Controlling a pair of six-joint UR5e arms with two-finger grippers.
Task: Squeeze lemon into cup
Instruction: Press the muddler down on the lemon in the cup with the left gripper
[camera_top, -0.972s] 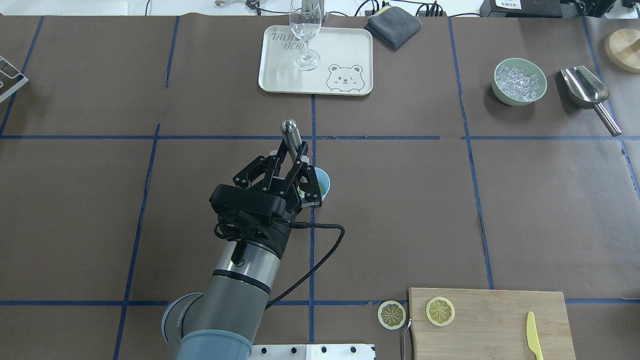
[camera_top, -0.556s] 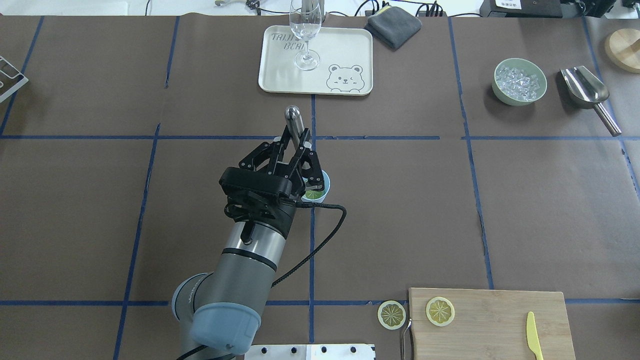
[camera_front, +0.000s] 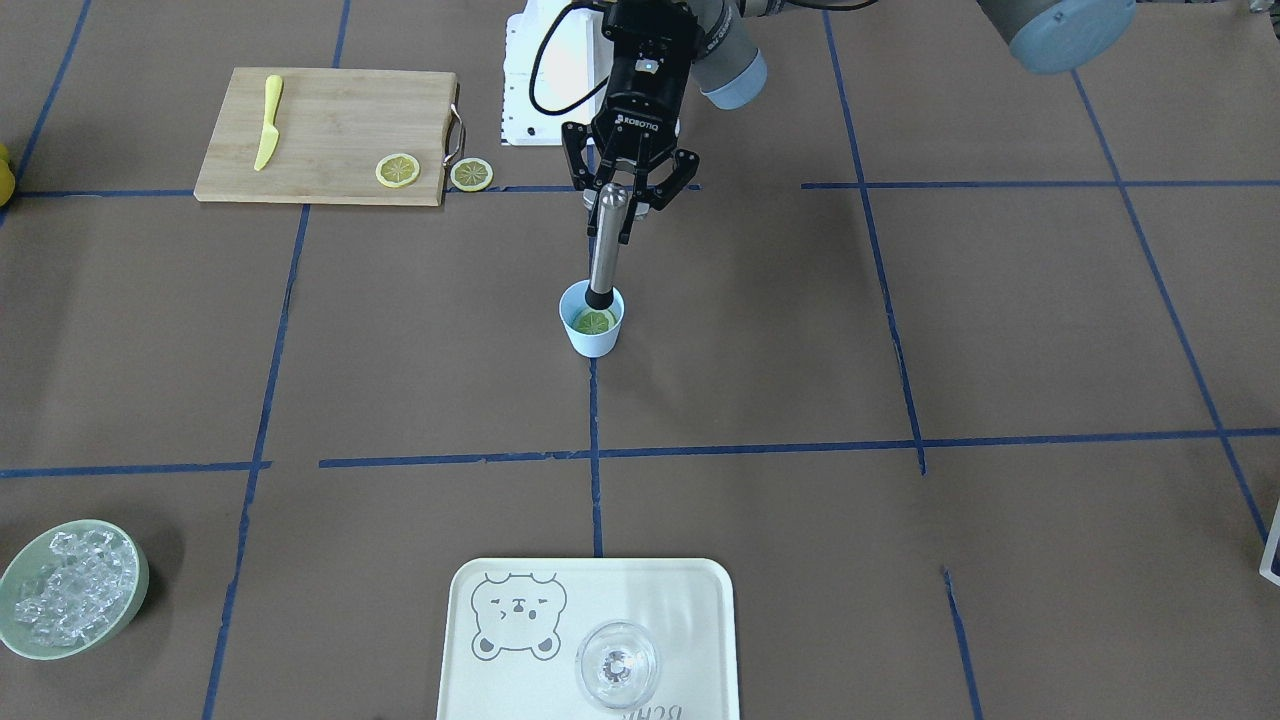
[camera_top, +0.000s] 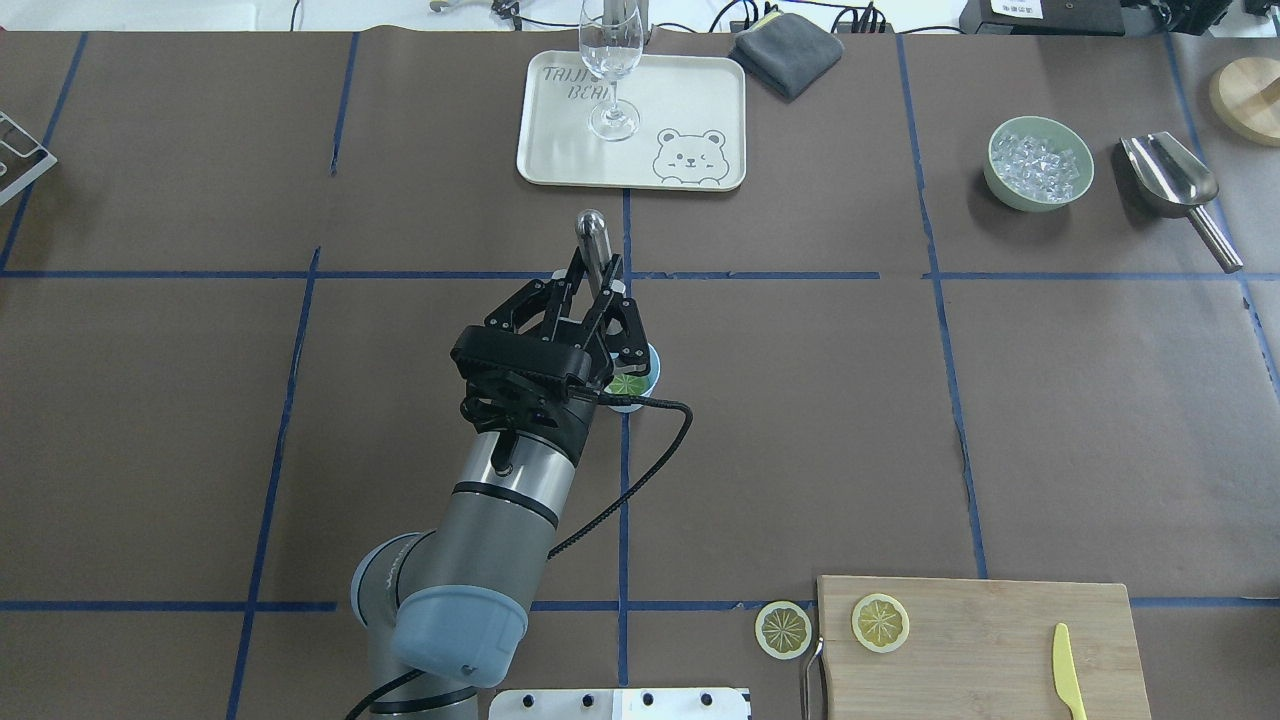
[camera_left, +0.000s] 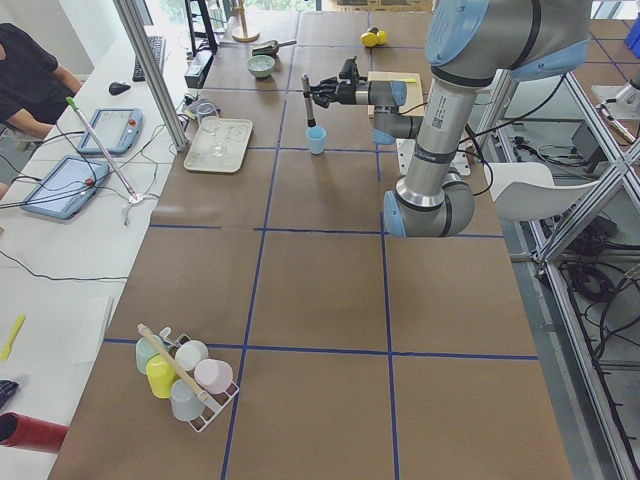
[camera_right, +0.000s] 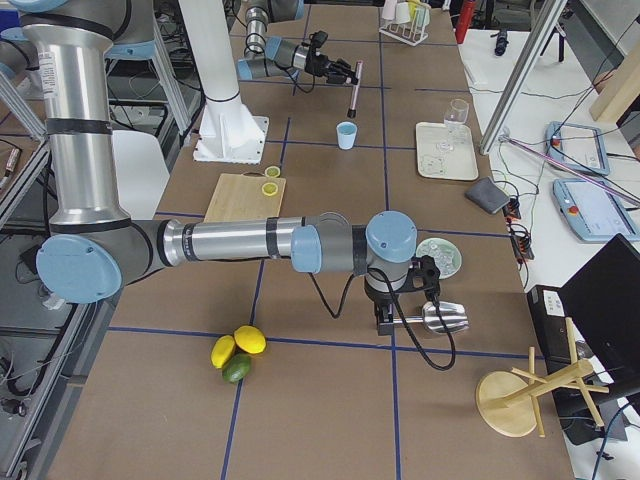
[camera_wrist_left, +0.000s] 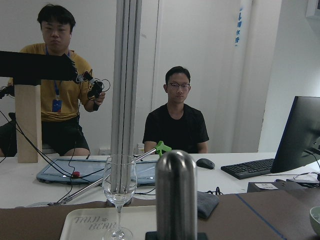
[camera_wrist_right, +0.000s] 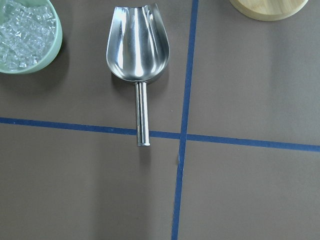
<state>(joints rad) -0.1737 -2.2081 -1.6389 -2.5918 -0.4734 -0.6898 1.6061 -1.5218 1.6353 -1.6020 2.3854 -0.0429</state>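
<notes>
The light-blue cup (camera_front: 592, 338) stands mid-table, also in the overhead view (camera_top: 650, 371). A lemon slice (camera_front: 594, 321) lies inside it, partly seen from overhead (camera_top: 628, 386). My left gripper (camera_front: 621, 203) is shut on a steel muddler (camera_front: 605, 245) that stands almost upright, its black tip just above the cup. The muddler's rounded top (camera_wrist_left: 176, 195) shows in the left wrist view. My right gripper (camera_right: 383, 318) hangs over a steel scoop (camera_wrist_right: 138, 55) far to the right; it is open.
Two more lemon slices lie near the front: one on the wooden board (camera_top: 880, 622), one beside it (camera_top: 783, 629). A yellow knife (camera_top: 1068, 670) is on the board. A tray (camera_top: 700, 100) with a wine glass (camera_top: 610, 70) stands at the back. A green bowl of ice (camera_top: 1038, 163) is at the right.
My left arm has moved forward and slightly right, and the muddler's top has swung away from me. The lemon slice in the cup shows more.
</notes>
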